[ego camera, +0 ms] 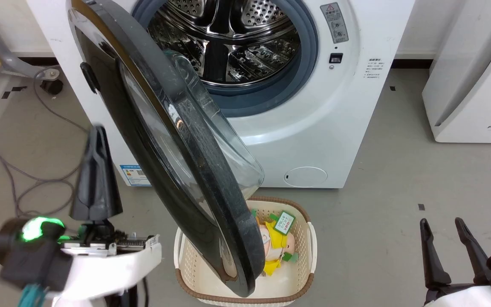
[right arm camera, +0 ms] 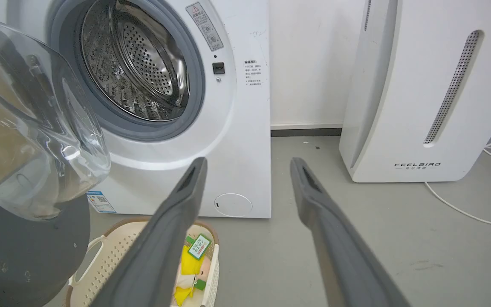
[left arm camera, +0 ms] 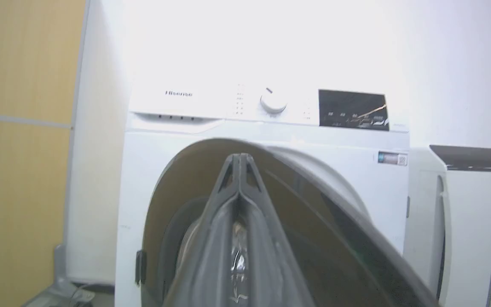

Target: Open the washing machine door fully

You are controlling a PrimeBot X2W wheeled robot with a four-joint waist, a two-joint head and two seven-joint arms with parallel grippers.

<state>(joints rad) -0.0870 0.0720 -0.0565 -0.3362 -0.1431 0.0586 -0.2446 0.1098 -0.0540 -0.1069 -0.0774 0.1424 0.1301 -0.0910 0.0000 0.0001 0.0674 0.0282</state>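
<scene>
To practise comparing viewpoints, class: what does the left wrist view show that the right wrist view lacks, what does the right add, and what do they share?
Set against the right wrist view, the left wrist view adds the shut left claw, the control dial, the dark display and a wooden wall panel.

The right wrist view adds the open right claw, the steel drum and the basket.

Shared: the washing machine, the washing machine door standing partly open, and the white appliance beside it.

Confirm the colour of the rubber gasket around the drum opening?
Bluish grey, plain. The gasket shows best in the head view.
</scene>
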